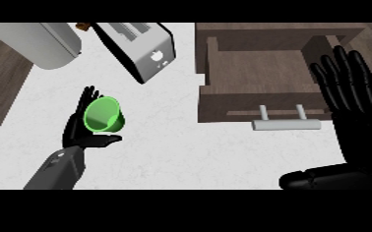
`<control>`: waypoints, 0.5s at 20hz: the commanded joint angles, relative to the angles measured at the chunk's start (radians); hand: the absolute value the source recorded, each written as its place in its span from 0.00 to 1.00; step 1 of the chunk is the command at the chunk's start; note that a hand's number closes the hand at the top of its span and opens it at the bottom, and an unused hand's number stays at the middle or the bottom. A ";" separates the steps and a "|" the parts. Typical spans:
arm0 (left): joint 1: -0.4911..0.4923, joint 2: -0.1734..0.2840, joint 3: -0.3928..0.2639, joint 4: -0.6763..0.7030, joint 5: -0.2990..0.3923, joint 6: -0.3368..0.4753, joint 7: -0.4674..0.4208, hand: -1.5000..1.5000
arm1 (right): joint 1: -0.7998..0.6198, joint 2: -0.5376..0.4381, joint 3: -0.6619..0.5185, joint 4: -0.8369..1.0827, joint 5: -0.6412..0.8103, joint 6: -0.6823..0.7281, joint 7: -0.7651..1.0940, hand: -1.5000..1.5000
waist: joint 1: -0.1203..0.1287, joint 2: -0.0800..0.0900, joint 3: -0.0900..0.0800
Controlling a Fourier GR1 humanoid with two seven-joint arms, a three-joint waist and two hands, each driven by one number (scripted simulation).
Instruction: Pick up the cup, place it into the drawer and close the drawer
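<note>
Green cup [104, 114] lies tilted in the left hand [82, 128], whose fingers stretch out behind it, while the right hand [347, 86] rests spread beside the open drawer [251, 73].

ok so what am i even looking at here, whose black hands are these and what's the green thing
This is one view from a humanoid robot's head, looking steeply down at a kitchen counter. The black hands are the robot's own. Its left hand is open behind a green cup. Its right hand rests open, fingers up, beside an open drawer with a pale bar handle. At the back stand a toaster and a grey rounded appliance.
</note>
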 commanded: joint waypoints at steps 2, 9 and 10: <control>-0.014 0.019 0.011 0.004 0.024 -0.166 -0.029 0.00 | 0.041 0.007 0.005 -0.021 0.000 0.006 -0.014 0.00 | -0.003 0.000 0.000; 0.021 -0.049 -0.017 -0.024 0.001 -0.153 -0.148 1.00 | -0.019 -0.002 0.015 -0.017 0.014 -0.010 0.036 0.00 | -0.005 0.003 -0.001; 0.003 -0.053 -0.018 -0.044 0.000 -0.148 -0.160 1.00 | 0.023 0.046 0.065 -0.036 0.059 -0.036 0.004 0.00 | -0.010 0.004 -0.002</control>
